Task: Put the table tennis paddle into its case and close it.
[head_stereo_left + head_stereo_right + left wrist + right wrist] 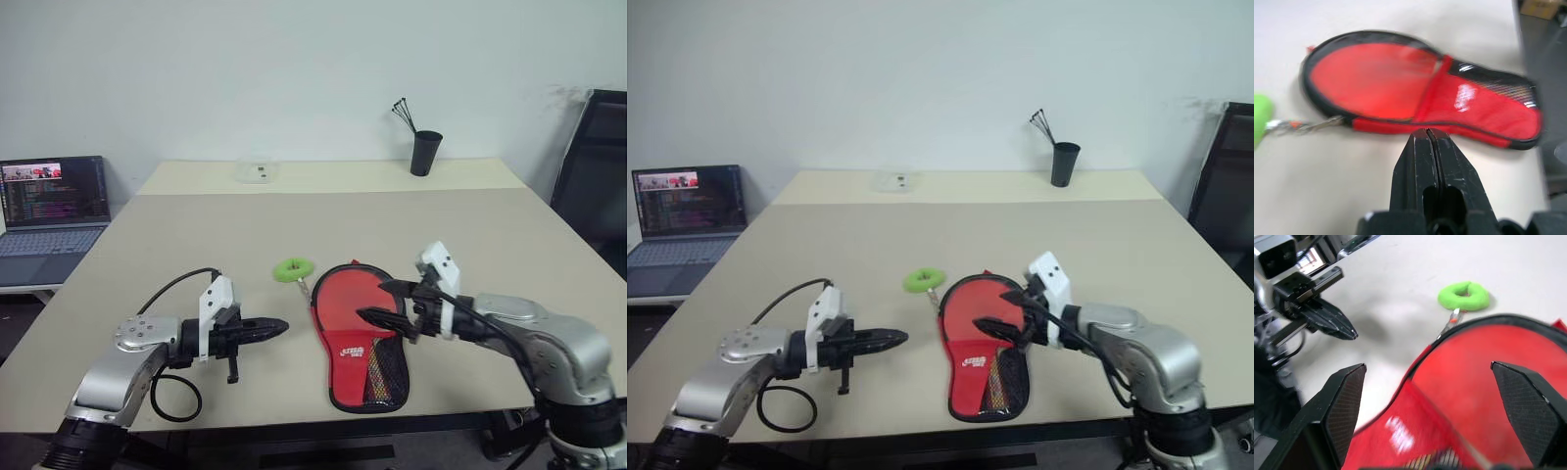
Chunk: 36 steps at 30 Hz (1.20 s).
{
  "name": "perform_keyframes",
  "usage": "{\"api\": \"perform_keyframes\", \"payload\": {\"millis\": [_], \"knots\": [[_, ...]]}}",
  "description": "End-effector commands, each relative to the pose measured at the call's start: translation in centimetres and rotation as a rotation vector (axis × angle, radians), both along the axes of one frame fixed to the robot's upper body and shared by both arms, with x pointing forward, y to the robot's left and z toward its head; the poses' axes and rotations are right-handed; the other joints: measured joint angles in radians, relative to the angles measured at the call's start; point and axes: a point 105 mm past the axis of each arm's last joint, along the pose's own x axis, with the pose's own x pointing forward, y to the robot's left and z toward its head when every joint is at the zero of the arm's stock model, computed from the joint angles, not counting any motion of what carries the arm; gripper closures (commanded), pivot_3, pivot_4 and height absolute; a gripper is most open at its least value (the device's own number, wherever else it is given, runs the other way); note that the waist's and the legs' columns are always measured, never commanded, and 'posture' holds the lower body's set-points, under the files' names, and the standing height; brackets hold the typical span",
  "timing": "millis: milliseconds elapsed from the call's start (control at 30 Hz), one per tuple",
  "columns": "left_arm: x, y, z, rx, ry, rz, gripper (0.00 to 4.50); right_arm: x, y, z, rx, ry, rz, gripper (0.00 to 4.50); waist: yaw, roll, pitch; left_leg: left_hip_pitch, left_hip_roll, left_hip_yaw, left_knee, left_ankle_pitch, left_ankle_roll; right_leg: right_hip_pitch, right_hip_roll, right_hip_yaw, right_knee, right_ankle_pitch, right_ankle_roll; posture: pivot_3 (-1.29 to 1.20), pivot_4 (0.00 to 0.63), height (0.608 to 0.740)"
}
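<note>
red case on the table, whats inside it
The paddle's striped wooden handle shows through the mesh pocket of the case. The round end is covered by clear plastic, so the paddle's red face is visible.

The case point(359, 338) in front of me looks like soft red cloth with a netted pocket, my fingers point(1427, 169) are shiny black plastic, and the table point(294, 225) looks smooth and dull.

Paddle handle point(377, 364) half-hidden behind mesh
</note>
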Motion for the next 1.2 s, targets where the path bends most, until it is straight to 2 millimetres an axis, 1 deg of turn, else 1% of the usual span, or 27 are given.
{"api": "perform_keyframes", "payload": {"millis": [33, 67, 167, 333, 400, 433, 467, 533, 567, 733, 800, 867, 1000, 1167, 1200], "knots": [[2.1, 1.1, 1.4, 0.010, -0.098, 0.130, 4.50, 1.4, 1.5, -0.2, -0.014, -0.079, -0.016, 0.02, 0.000, 0.000, 0.000, 0.000, 0.000, 0.000, 0.000, 0.000, 0.000, 0.000, 0.000, 0.000, 0.000, 0.000, 0.000, 0.00, 0.150, 0.740], [2.7, 1.4, 1.3, 0.034, -0.116, 0.161, 4.50, 1.8, 1.8, -0.4, -0.014, -0.085, -0.022, 0.02, 0.000, 0.000, 0.000, -0.001, 0.000, 0.000, 0.000, 0.000, 0.000, 0.000, -0.001, 0.000, 0.000, 0.000, 0.000, 0.00, 0.150, 0.740], [4.2, 1.8, 1.0, 0.080, -0.155, 0.235, 3.91, 2.4, 2.2, -0.8, -0.011, -0.095, -0.035, 0.00, 0.002, 0.000, 0.000, -0.002, 0.000, 0.000, 0.000, 0.000, 0.000, -0.001, -0.002, 0.000, -0.001, 0.001, 0.001, 0.00, 0.150, 0.740], [6.9, 1.9, 1.4, 0.054, -0.181, 0.363, 2.25, 2.5, 2.5, -1.4, -0.019, -0.096, -0.033, 0.00, 0.006, 0.000, 0.000, -0.004, 0.000, 0.000, 0.001, 0.000, 0.000, -0.001, -0.003, 0.000, -0.002, 0.002, 0.002, 0.00, 0.150, 0.740], [8.3, 1.8, 1.4, 0.033, -0.168, 0.415, 1.54, 2.5, 2.6, -1.7, -0.024, -0.094, -0.031, 0.00, 0.008, 0.000, 0.000, -0.004, 0.000, 0.000, 0.002, 0.000, 0.000, -0.001, -0.003, 0.000, -0.001, 0.002, 0.003, 0.00, 0.150, 0.740], [8.9, 1.7, 1.4, 0.019, -0.161, 0.437, 1.10, 2.6, 2.6, -1.7, -0.027, -0.094, -0.034, 0.00, 0.007, 0.000, 0.000, -0.003, -0.001, 0.000, 0.002, 0.000, 0.000, -0.001, -0.003, 0.000, -0.001, 0.002, 0.003, 0.00, 0.150, 0.740], [9.4, 1.5, 1.4, 0.010, -0.153, 0.455, 0.88, 2.7, 2.6, -1.8, -0.031, -0.095, -0.039, 0.00, 0.008, 0.000, 0.000, -0.003, -0.001, 0.000, 0.002, 0.000, 0.000, -0.001, -0.003, 0.000, -0.001, 0.002, 0.003, 0.00, 0.150, 0.740], [10.6, 1.2, 1.3, -0.009, -0.128, 0.494, 0.17, 2.9, 2.5, -1.9, -0.040, -0.095, -0.051, 0.00, 0.008, 0.000, 0.000, -0.003, -0.002, 0.000, 0.002, 0.000, 0.000, -0.001, -0.003, -0.001, -0.001, 0.003, 0.003, 0.00, 0.150, 0.740], [11.1, 1.0, 1.1, -0.008, -0.114, 0.510, 0.03, 3.0, 2.4, -2.0, -0.043, -0.094, -0.058, 0.00, 0.008, 0.000, 0.000, -0.003, -0.002, 0.000, 0.002, 0.000, 0.000, -0.001, -0.002, -0.001, -0.001, 0.003, 0.003, 0.00, 0.150, 0.740], [12.9, -0.3, 0.3, -0.042, -0.007, 0.526, 0.03, 3.2, 2.2, -2.3, -0.051, -0.091, -0.075, 0.00, 0.007, 0.000, 0.000, -0.004, -0.002, 0.000, 0.002, 0.000, 0.000, -0.001, -0.002, -0.001, -0.001, 0.003, 0.003, 0.00, 0.150, 0.740], [13.4, -0.5, 0.0, -0.026, 0.009, 0.529, 0.03, 3.3, 2.2, -2.3, -0.052, -0.091, -0.084, 0.00, 0.004, 0.000, 0.000, -0.004, -0.002, 0.001, 0.002, 0.000, 0.000, -0.001, -0.002, -0.002, -0.001, 0.005, -0.001, 0.00, 0.150, 0.740], [13.7, -0.6, -0.3, -0.014, 0.027, 0.527, 0.03, 3.4, 2.2, -2.3, -0.051, -0.092, -0.093, 0.00, 0.003, 0.000, 0.000, -0.004, -0.002, 0.000, 0.002, 0.000, 0.000, -0.001, -0.002, -0.002, -0.001, 0.005, -0.001, 0.00, 0.150, 0.740], [14.1, -1.1, -0.8, -0.001, 0.064, 0.518, 0.03, 3.4, 2.1, -2.4, -0.051, -0.091, -0.102, 0.00, 0.003, 0.000, 0.000, -0.004, -0.002, 0.000, 0.002, 0.000, 0.000, -0.001, -0.002, -0.003, -0.001, 0.005, -0.001, 0.00, 0.150, 0.740], [14.0, -1.7, -1.5, 0.005, 0.109, 0.484, 0.03, 3.2, 2.2, -2.5, -0.046, -0.088, -0.107, 0.00, 0.003, 0.000, 0.000, -0.004, -0.002, 0.000, 0.002, 0.000, 0.000, -0.001, -0.002, -0.002, -0.001, 0.005, -0.001, 0.00, 0.150, 0.740], [14.0, -1.8, -1.6, 0.006, 0.115, 0.480, 0.19, 3.2, 2.2, -2.5, -0.046, -0.088, -0.107, 0.00, 0.003, 0.000, 0.000, -0.004, -0.002, 0.000, 0.002, 0.000, 0.000, -0.001, -0.002, -0.002, -0.001, 0.005, -0.001, 0.00, 0.150, 0.740]]}}
